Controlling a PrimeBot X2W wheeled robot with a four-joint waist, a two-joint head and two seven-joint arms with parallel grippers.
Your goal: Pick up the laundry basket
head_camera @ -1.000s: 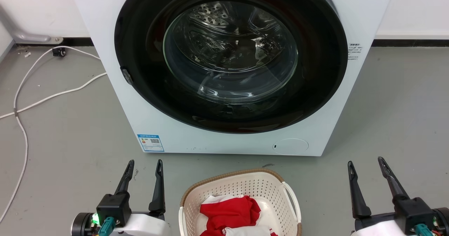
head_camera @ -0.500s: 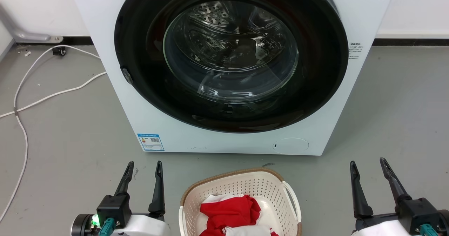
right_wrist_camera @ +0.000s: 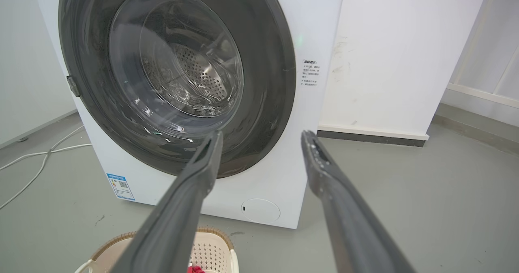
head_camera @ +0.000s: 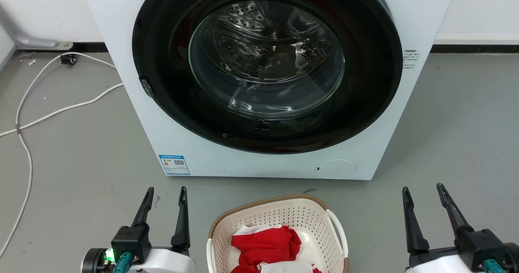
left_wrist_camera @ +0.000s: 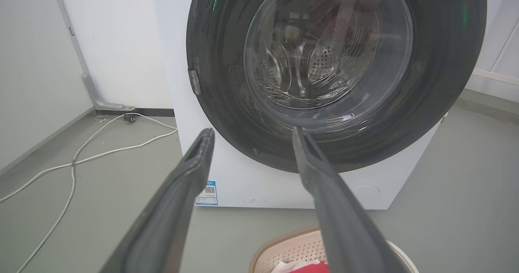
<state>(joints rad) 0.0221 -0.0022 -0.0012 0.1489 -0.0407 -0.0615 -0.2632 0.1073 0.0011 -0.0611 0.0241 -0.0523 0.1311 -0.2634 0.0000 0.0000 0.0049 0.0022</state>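
The cream-white perforated plastic laundry basket (head_camera: pixel 279 216), rounded, with a brown woven-look rim and a white side handle, sits on the grey floor (head_camera: pixel 81 175) at the near centre. It is just in front of the large white front-loading washing machine (head_camera: pixel 190 143), whose round dark glass door is closed. A crumpled red and white cloth (head_camera: pixel 265 244) lies inside the basket. The left pincer (head_camera: pixel 166 190) hovers near the basket's left side, its two long dark fingers spread and gripping nothing. The right pincer (head_camera: pixel 422 188) is farther off on the right, likewise spread and empty. Neither touches the basket. A white cable (head_camera: pixel 61 110) trails over the floor at the far left.
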